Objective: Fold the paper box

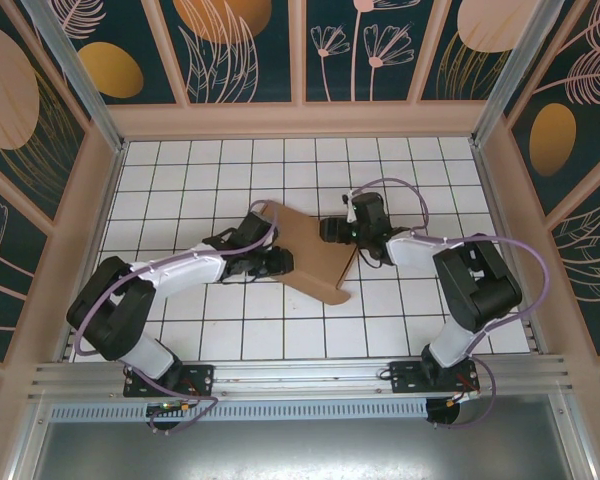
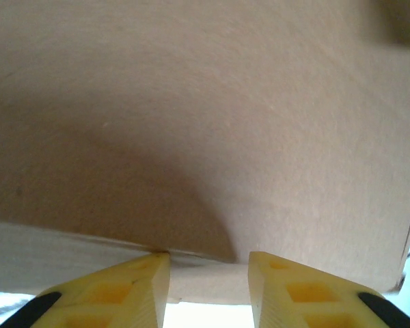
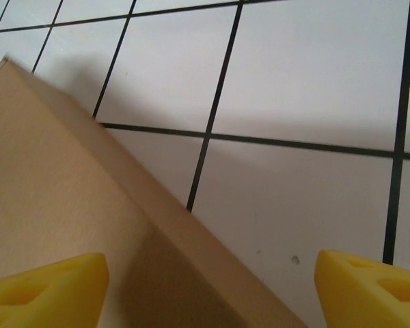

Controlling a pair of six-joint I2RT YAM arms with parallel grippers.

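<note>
At the edge of the paper box (image 1: 315, 250), the right gripper (image 3: 212, 263) gapes (left gripper (image 2: 209, 256) half-closed against it, grip unclear).

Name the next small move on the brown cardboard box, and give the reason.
Probably close the right gripper on the plain brown corrugated cardboard box. Its jaws stand wide open astride the box's edge, one finger over cardboard, the other over the white tiled table. The left gripper sits at the opposite side, so a second hold seems the step before folding.
</note>
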